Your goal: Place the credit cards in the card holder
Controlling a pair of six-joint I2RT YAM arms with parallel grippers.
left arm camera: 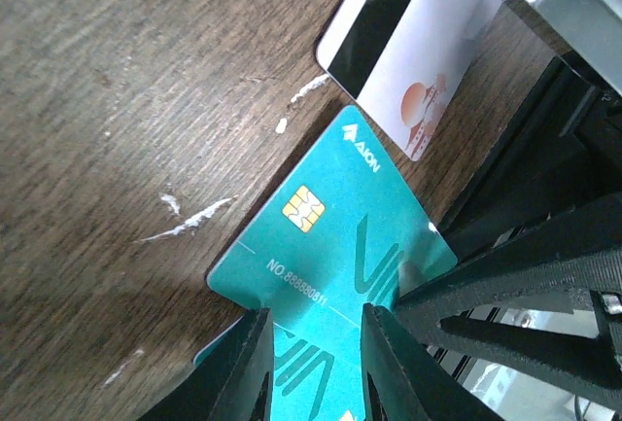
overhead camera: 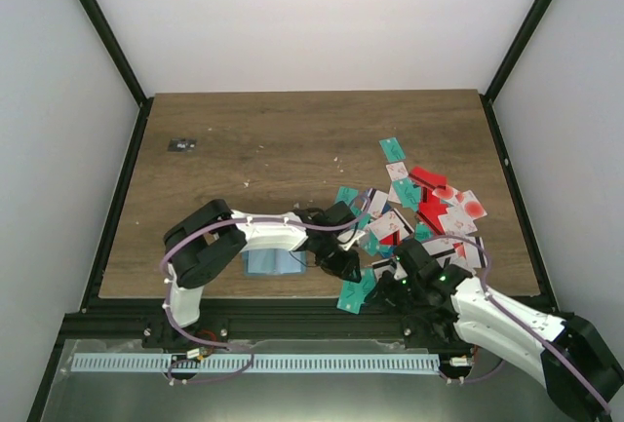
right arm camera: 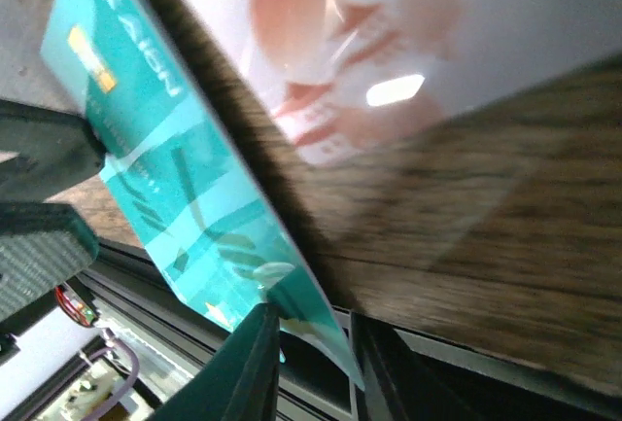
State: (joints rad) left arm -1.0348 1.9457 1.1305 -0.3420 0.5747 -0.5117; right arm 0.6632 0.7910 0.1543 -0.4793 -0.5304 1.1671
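Handover was judged intended: teal credit card [left arm camera: 330, 246], tilted off the table [left arm camera: 117, 100], had the right gripper closing on one end while the left gripper [left arm camera: 316, 372] stood open beside it.

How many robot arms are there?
2. The white-and-black left arm bends over the blue-grey card holder; the matching right arm reaches from the bottom right toward the scattered plastic cards. None hidden.

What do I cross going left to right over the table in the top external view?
small black object → card holder → teal card overhanging the near edge → red cards in the pile
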